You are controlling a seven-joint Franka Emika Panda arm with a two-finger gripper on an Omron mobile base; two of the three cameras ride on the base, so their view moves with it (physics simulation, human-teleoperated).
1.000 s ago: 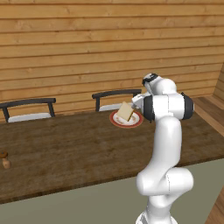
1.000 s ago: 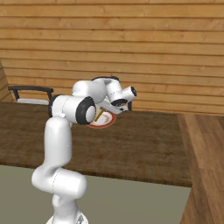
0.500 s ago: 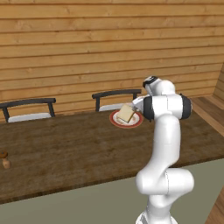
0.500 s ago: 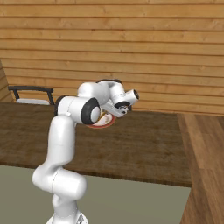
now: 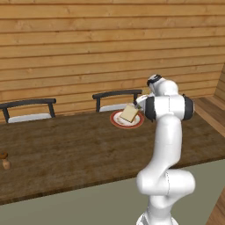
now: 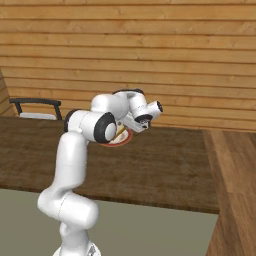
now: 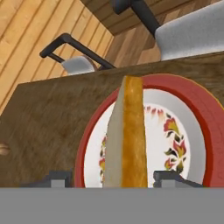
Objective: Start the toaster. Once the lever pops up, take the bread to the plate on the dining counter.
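Stage: final step, delivery of the bread [image 7: 127, 135] to the plate [image 7: 199, 113]; toaster part judged done, with the slice already out here.
Bread: standing on edge over the white centre of the plate, seen edge-on in the hand view, leaning in the left base view; resting or a touch above, cannot tell.
Plate: red-rimmed, on the far side of the dining counter [image 5: 66, 154], right of middle, near the dark chair [image 5: 115, 97].
Gripper [image 7: 114, 178]: fingertips [image 7: 168, 177] set apart on either side of the slice with gaps showing, so parted and apparently no longer pinching.
Done: bread brought over the plate.
Left: letting the slice settle flat, lifting the hand clear.
Risk: slice on edge may topple onto the rim, or off the plate.
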